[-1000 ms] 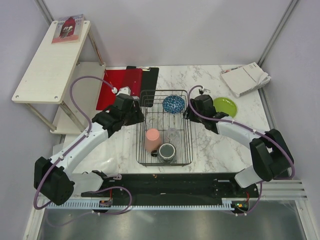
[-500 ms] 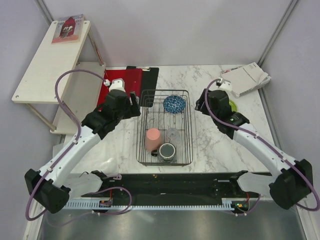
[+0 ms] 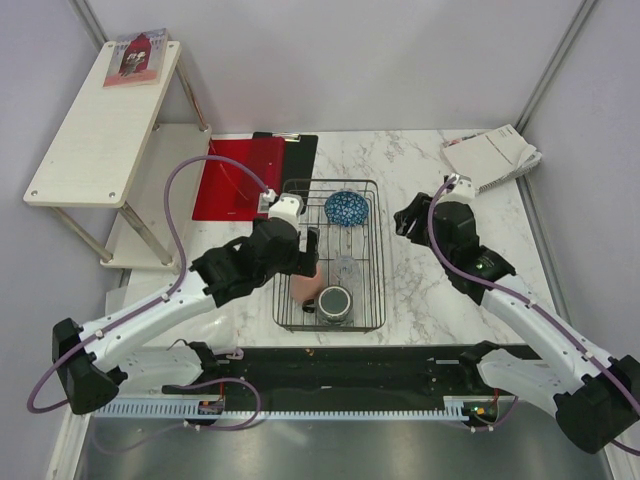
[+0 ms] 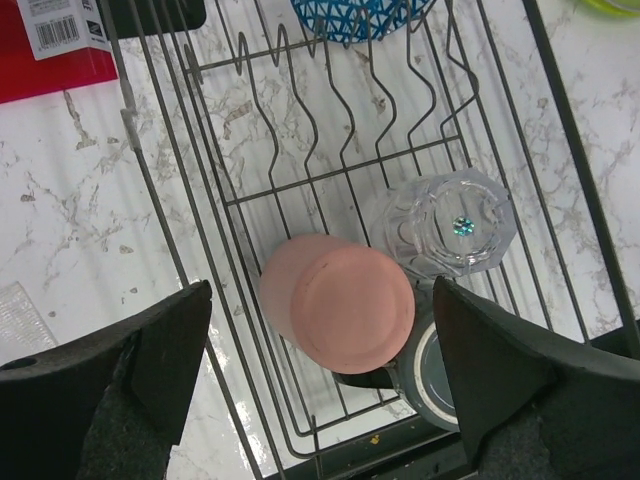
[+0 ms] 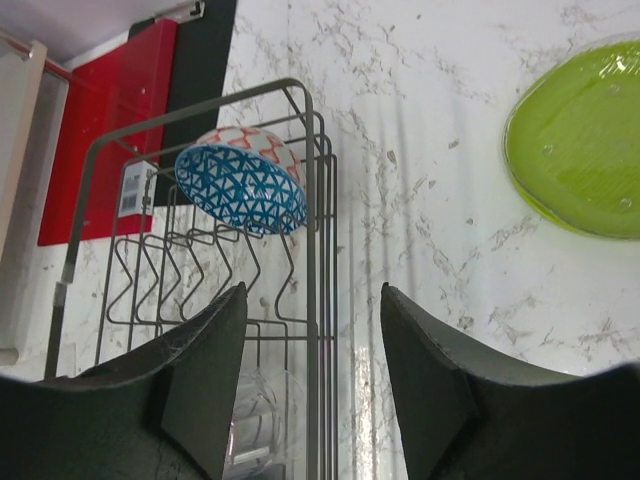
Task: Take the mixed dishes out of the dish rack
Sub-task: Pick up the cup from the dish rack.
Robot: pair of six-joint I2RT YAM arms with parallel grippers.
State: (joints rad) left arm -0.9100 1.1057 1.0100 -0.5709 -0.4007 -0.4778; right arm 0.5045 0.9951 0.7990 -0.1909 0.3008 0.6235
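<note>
Over the dish rack now hangs my left claw, which half a second ago was above the red clipboard. Its fingers are spread wide and empty, one either side of the pink cup. That cup stands upside down in the rack's near half, base up, long axis close to vertical, just beside the upturned glass and the grey mug. My right claw has risen from the green plate on the table, released, nothing between its fingers. On edge at the rack's far end leans the blue bowl.
</note>
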